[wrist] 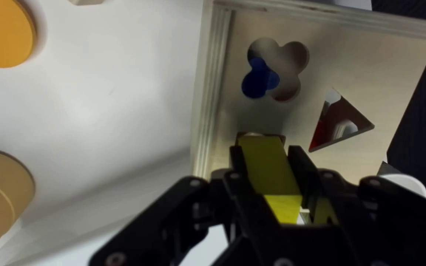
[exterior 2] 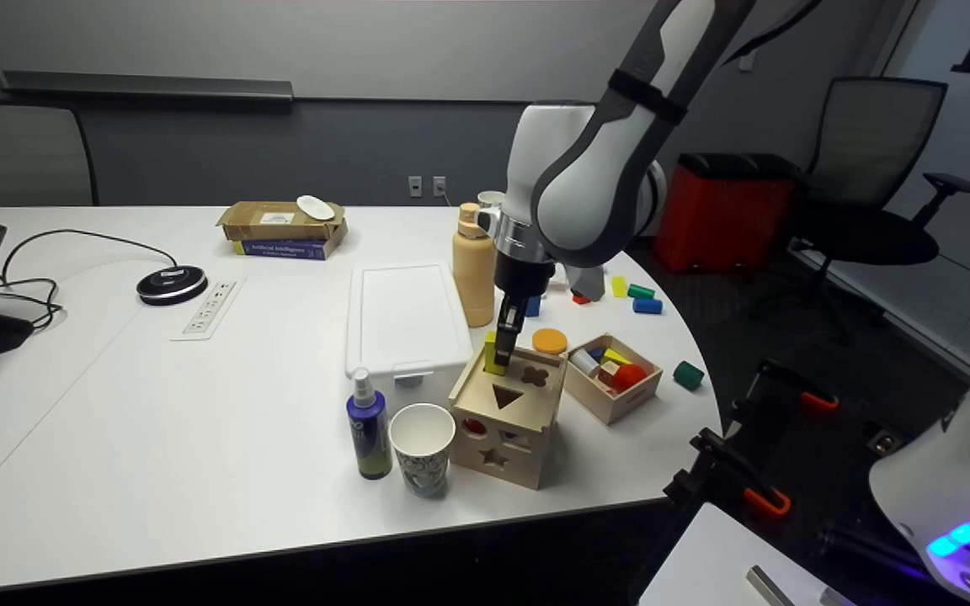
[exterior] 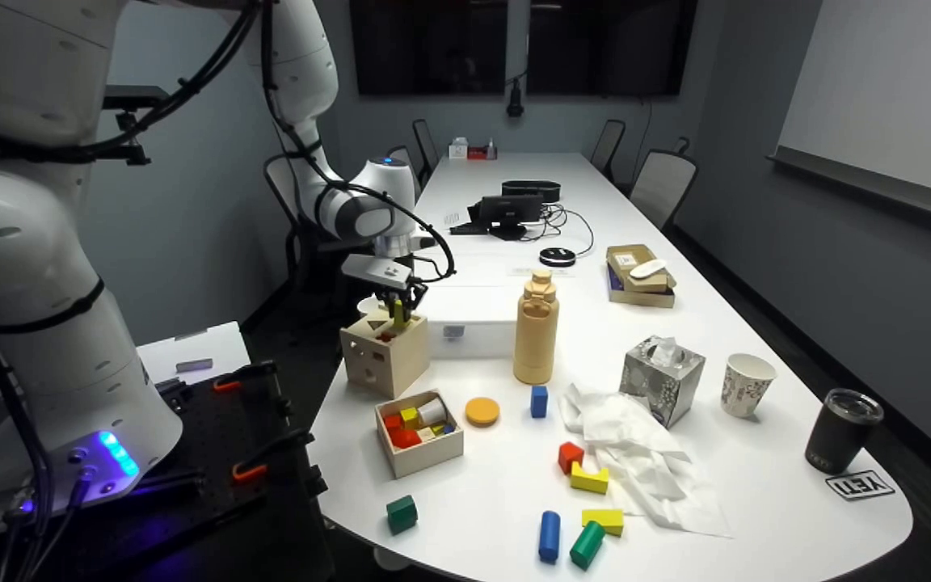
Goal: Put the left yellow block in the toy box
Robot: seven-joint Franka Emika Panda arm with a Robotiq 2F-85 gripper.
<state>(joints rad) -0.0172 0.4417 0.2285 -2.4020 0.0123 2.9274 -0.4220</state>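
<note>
The toy box (exterior: pixel 405 364) is a light wooden cube with cut-out holes. It also shows in an exterior view (exterior 2: pixel 472 454) and in the wrist view (wrist: pixel 346 66), with clover and triangle holes in its lid. A plain yellow block (wrist: pixel 268 166) stands upright at the squarish hole in the lid, also seen in both exterior views (exterior: pixel 400 314) (exterior 2: pixel 491 353). Its lower end meets the hole; how deep it sits is hidden. My gripper (wrist: pixel 264 151) is above the lid, with a finger against each side of the block. It shows in both exterior views (exterior: pixel 406 299) (exterior 2: pixel 503 343).
A white lidded bin (exterior 2: pixel 409 311) and a tan bottle (exterior: pixel 536 339) stand close to the box. A paper cup (exterior 2: pixel 423 446) and a spray bottle (exterior 2: pixel 369 433) stand beside it. A small wooden tray (exterior: pixel 425 462) with blocks and an orange disc (exterior: pixel 482 411) lie nearby.
</note>
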